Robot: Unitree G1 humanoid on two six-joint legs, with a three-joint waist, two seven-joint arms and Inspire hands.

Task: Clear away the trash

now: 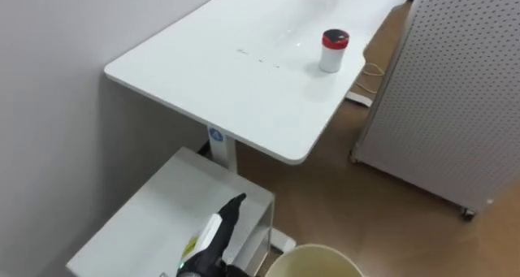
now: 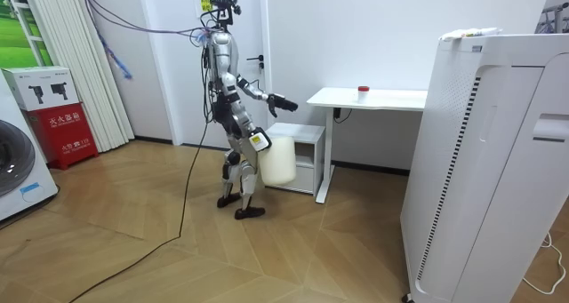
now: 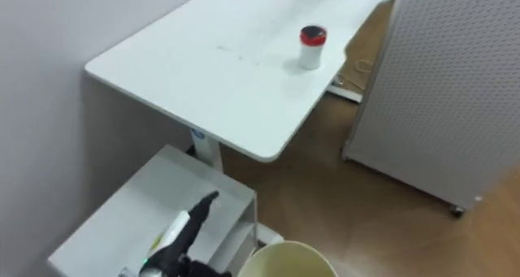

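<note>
White desk (image 1: 211, 74) by the wall (image 1: 57, 33); perforated panel (image 1: 455, 90), perhaps a partition.

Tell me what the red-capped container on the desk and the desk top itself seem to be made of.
The container looks like plastic: a smooth white body and a glossy red cap. The desk top looks like white laminated board, smooth with a faint sheen and rounded corners; painted wood cannot be ruled out.
</note>
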